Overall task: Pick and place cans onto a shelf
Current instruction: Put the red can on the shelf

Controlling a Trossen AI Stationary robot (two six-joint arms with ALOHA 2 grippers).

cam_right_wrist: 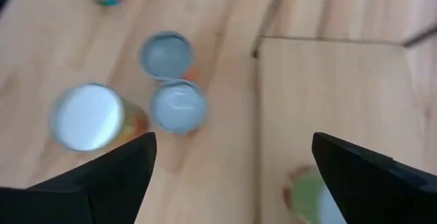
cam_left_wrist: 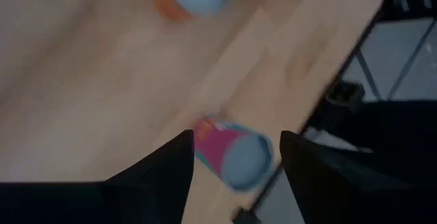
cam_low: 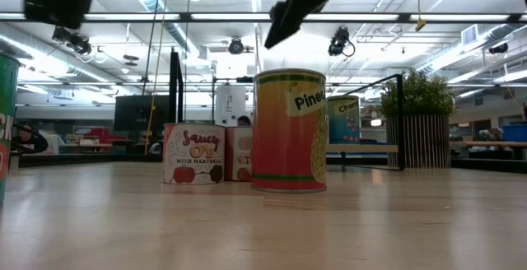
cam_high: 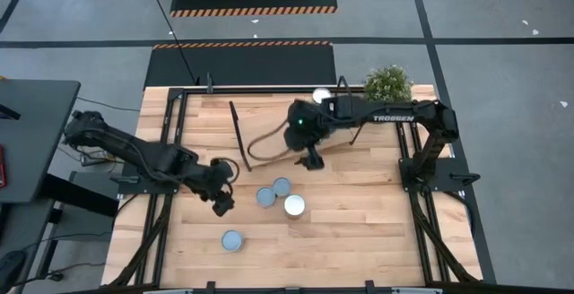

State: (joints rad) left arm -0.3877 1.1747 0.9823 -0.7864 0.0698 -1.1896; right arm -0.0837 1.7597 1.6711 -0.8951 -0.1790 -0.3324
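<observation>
High view: left arm reaches in from the table's left edge, elbow bent, left gripper well above the board, left of three clustered cans. A lone can stands nearer the front edge. Right arm stretches leftward from its base on the right; right gripper hangs over the shelf, above the cluster. One can sits at the shelf's back.

Low view: pineapple can stands centre, two shorter cans behind it to the left; both grippers hang overhead.

Left wrist view: fingers apart, empty, a pink-sided can between them below.

Right wrist view: fingers wide apart, empty; three cans beside the shelf edge.
</observation>
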